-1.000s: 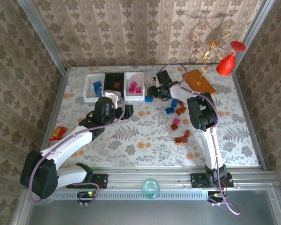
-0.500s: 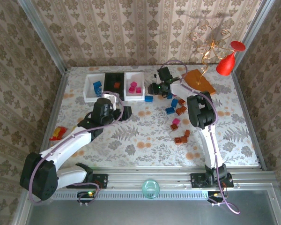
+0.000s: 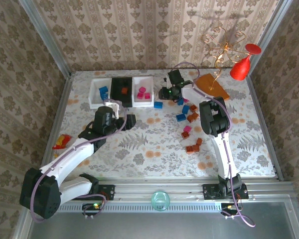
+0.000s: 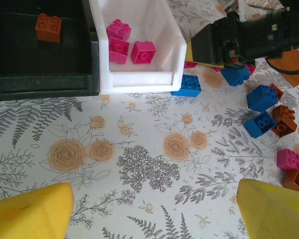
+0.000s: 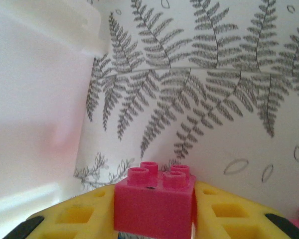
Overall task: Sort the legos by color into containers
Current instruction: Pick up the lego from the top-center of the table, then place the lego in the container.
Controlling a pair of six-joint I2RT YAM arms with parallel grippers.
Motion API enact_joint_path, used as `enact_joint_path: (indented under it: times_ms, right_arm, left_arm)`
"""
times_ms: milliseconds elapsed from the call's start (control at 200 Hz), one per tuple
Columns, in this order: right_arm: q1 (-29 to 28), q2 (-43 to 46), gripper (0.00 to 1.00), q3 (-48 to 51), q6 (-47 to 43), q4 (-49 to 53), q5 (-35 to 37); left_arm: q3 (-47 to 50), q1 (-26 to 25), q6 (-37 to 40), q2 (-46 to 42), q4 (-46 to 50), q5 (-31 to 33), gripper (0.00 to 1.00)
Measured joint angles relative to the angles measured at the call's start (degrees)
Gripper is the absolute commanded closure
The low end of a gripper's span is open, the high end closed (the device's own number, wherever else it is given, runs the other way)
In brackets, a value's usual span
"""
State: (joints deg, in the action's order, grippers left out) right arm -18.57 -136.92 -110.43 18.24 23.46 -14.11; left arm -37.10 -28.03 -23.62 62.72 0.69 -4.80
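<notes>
Right hand (image 5: 154, 215) clamped on pink brick (image 5: 154, 201), gripping opposite flat sides, studs up, low over worktop (image 5: 229, 99), just beside right white tray (image 5: 35, 99). Left hand (image 4: 149, 214) spread wide, empty. Brick likely light, rigid, smooth-walled; may twist or slip. Best hold: flat sides, squarely centred, below studs.

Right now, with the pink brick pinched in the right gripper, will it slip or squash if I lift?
Probably rigid: the pink brick shows crisp moulded edges and studs between the yellow pads of the right gripper. Likely light, being small plastic. Its smooth flat sides could slip, but the pads sit flush on both, so the grip should hold.
</notes>
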Motion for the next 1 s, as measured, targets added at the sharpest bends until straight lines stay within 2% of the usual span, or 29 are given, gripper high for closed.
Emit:
enact_joint_path:
  times_ms: [220,410,535,645,760,840,1000]
  right_arm:
    - [-0.3,12.5,0.63,12.7,0.1,-2.6,-1.0]
    - [-2.4,19.3,0.62,16.1,1.6,-9.2,-2.7]
    - [-5.1,18.4,0.61,14.5,2.6,-11.3,-3.6]
    - [-7.2,14.3,0.60,9.0,3.1,-11.5,-4.2]
    - [-8.6,10.0,0.54,4.0,3.3,-11.4,-4.2]
    - [-8.9,8.1,0.46,2.1,3.6,-10.9,-4.4]
    - [-8.7,8.0,0.38,1.5,3.2,-9.6,-4.4]
  left_arm:
    - [1.2,1.6,0.0,-0.5,0.0,-1.1,0.14]
    - [3.1,5.3,0.0,-0.8,-0.3,-2.0,0.14]
    - [4.6,6.7,0.0,-1.6,-0.2,-3.0,0.14]
    - [5.3,6.8,0.0,-2.7,-0.3,-3.7,0.14]
    - [5.5,6.8,0.0,-4.3,-0.3,-4.8,0.13]
    - [5.6,6.8,-0.2,-5.2,-0.2,-5.7,0.11]
    - [5.6,6.8,-0.2,-5.4,0.2,-8.2,0.10]
